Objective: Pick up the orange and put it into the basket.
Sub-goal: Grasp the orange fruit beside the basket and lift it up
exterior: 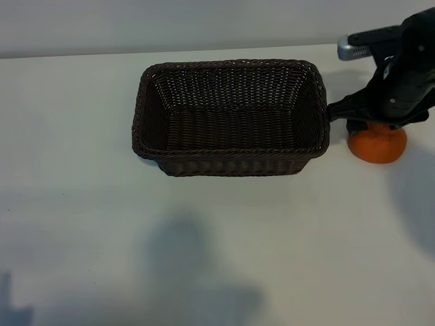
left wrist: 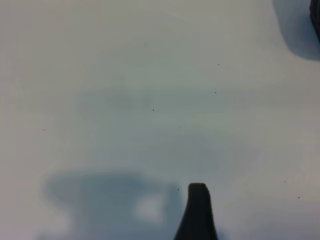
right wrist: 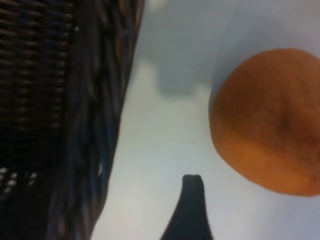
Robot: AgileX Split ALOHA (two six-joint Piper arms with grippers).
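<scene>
Orange (exterior: 378, 145) roundish, beside basket (exterior: 231, 165)

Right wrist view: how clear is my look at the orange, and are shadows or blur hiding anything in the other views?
Right wrist view: the orange is close and soft-focused, cut off by the frame edge; the basket wall is blurred. Exterior view: the right arm covers the orange's top; soft shadows fall on the table. Left wrist view: only bare table with a faint shadow.

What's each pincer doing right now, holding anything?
Left pincer: open, empty, over bare table.
Right pincer: open, holding nothing, above the orange beside the basket.
</scene>
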